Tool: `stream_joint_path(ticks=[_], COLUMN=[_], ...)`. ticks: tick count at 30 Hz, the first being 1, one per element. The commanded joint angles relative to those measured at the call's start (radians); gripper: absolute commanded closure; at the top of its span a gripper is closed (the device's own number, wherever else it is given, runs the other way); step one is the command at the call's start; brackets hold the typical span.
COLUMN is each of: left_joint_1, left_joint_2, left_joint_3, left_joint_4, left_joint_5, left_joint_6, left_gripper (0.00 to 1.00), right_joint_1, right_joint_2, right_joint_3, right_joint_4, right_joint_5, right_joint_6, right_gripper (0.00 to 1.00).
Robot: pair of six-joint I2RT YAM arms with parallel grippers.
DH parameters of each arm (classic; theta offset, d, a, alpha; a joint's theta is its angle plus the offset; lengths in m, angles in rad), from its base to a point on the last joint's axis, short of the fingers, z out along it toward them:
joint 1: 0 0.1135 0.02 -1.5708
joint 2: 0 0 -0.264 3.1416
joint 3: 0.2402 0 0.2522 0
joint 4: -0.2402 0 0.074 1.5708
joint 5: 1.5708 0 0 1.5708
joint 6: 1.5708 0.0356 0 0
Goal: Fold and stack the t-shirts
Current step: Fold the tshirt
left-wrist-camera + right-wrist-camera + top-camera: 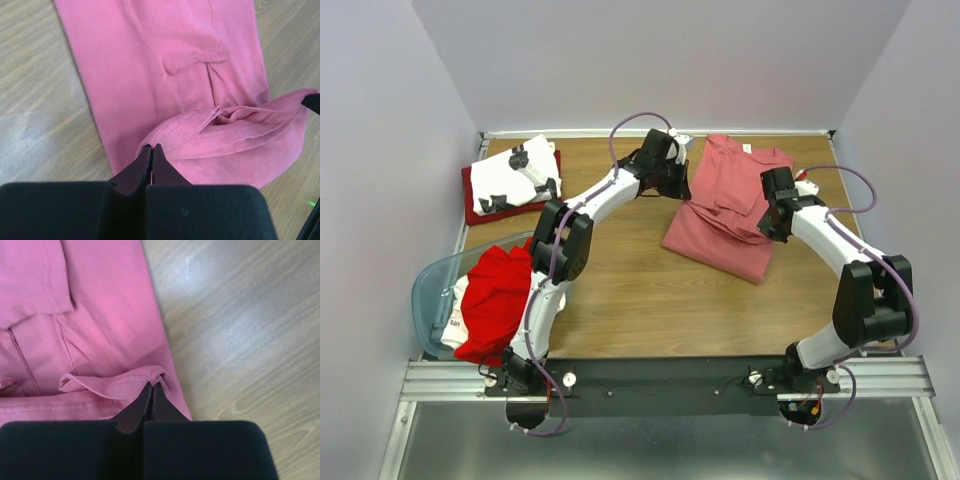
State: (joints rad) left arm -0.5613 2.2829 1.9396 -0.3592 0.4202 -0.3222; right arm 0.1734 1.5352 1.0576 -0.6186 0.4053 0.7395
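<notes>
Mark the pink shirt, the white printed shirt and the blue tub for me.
pink shirt [715,235], top view, flat middle of its body.
white printed shirt [510,175], top view, white centre of the folded top.
blue tub [432,287], top view, bare left wall.

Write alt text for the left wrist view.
The left gripper is shut on an edge of the pink shirt, holding up a fold that runs to the right. The rest of the shirt lies on the wooden table.
</notes>
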Motion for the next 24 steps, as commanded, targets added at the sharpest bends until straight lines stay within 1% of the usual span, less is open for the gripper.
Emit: stream_joint_path(ticks=[1, 8, 15, 21, 24], left_joint_1=[0.009, 0.017, 0.029, 0.034, 0.034], left_joint_2=[0.061, 0.121, 0.067, 0.092, 0.087], left_joint_3=[0.077, 0.133, 0.071, 0.107, 0.104], left_joint_4=[-0.053, -0.06, -0.018, -0.038, -0.038], left_joint_5=[0.042, 0.035, -0.003, 0.019, 0.012], left_joint_6=[0.023, -0.024, -0.046, -0.037, -0.035], left_gripper=[1.0, 1.0, 1.0, 1.0, 1.0], right_joint_1=[-0.02, -0.034, -0.034, -0.037, -0.037], right_joint_2=[0.048, 0.072, 0.013, 0.037, 0.017], right_joint_3=[0.05, 0.056, 0.028, 0.044, 0.03], right_joint_4=[0.025, 0.023, 0.025, 0.025, 0.025], right_joint_5=[-0.011, 0.004, 0.023, 0.018, 0.029], right_joint_6=[-0.031, -0.016, -0.005, -0.012, -0.005], right_gripper=[0.99, 0.99, 1.0, 0.99, 0.99])
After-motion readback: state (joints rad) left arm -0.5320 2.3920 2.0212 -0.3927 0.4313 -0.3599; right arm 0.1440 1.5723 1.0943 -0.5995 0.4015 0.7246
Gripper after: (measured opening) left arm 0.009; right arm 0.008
